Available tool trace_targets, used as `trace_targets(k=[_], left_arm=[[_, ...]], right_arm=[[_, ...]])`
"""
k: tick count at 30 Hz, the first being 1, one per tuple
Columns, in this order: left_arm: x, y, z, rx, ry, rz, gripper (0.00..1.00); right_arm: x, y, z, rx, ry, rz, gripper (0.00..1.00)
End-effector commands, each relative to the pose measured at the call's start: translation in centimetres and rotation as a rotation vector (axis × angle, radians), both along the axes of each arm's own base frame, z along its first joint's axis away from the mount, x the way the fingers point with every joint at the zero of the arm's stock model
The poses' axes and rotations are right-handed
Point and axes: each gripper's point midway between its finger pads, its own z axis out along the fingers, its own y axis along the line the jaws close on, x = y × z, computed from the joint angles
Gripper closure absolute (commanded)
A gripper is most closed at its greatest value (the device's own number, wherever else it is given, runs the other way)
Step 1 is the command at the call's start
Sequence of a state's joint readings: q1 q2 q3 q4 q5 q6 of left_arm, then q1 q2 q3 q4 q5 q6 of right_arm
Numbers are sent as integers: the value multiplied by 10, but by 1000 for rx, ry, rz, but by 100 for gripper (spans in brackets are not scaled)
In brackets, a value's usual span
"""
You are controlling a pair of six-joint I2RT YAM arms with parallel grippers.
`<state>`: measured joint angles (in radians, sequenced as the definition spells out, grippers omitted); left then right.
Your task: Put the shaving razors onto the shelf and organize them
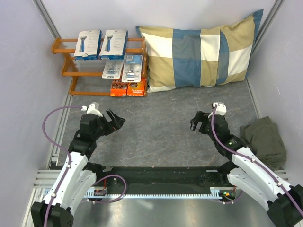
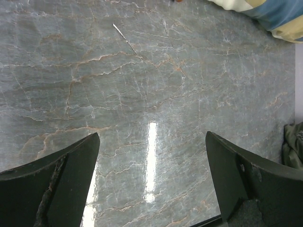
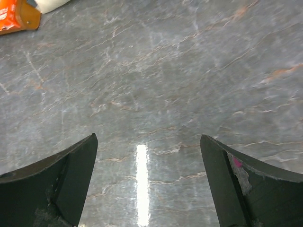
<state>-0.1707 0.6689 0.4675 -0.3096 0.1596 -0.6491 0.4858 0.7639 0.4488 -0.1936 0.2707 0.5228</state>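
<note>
The orange-brown shelf (image 1: 64,46) stands at the back left. Two white razor boxes (image 1: 88,44) (image 1: 114,43) lie on its top tier, two clear blister packs (image 1: 113,68) (image 1: 132,68) on the middle tier, two orange packs (image 1: 118,88) (image 1: 136,87) on the lowest tier. One orange pack's corner shows in the right wrist view (image 3: 16,16). My left gripper (image 1: 118,120) (image 2: 151,146) is open and empty over bare table. My right gripper (image 1: 194,120) (image 3: 147,144) is open and empty over bare table.
A blue-and-beige checked pillow (image 1: 201,52) leans at the back right, touching the shelf's right end; its corner shows in the left wrist view (image 2: 265,14). A dark green cloth (image 1: 265,139) lies at the right edge. White walls close the sides.
</note>
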Motion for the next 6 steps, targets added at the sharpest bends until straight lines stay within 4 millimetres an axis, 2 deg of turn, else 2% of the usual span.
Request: trace_targets(k=[1,6], left_arm=[[5,4,8,59,-63,-16,0],[8,1,15,64,-117,-44,2]], right_arm=[[11,-16,26,-87,-65,-43,2],[16,-18,24,-126,-54,-47,2]])
